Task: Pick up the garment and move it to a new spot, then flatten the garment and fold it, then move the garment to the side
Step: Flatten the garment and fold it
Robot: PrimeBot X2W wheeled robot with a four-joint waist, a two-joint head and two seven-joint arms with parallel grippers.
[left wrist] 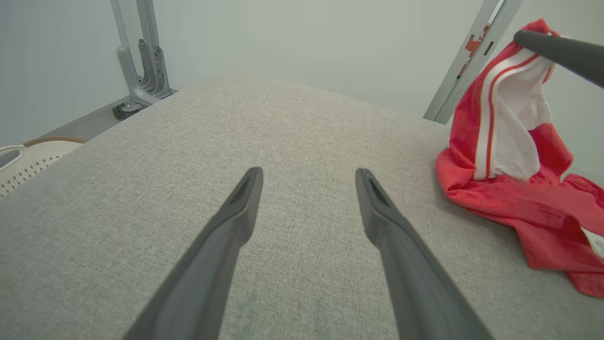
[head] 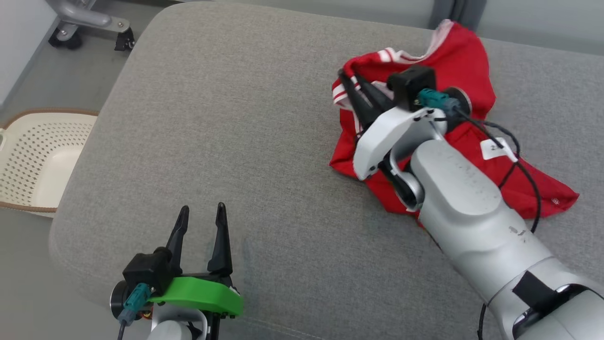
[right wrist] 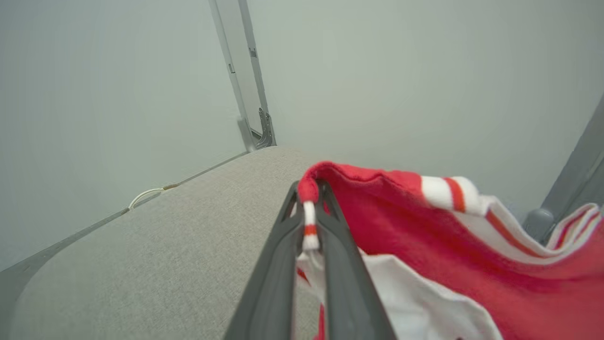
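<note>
Right gripper grips the red shirt by its striped edge to lift it; left gripper hangs open, well apart

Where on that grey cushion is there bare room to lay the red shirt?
Bare: the stretch of cushion between the open left gripper and the garment, back to the far edge. Crowded: the right side, where the garment lies bunched, pinched by the right gripper.

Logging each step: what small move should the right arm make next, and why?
Probably swing the right arm toward the near left and lower it to lay the garment out: the right jaws are shut on a striped edge of the red garment, whose bulk lies crumpled on the grey cushion, with bare cushion to the robot's left. The left jaws stand open, apart.
</note>
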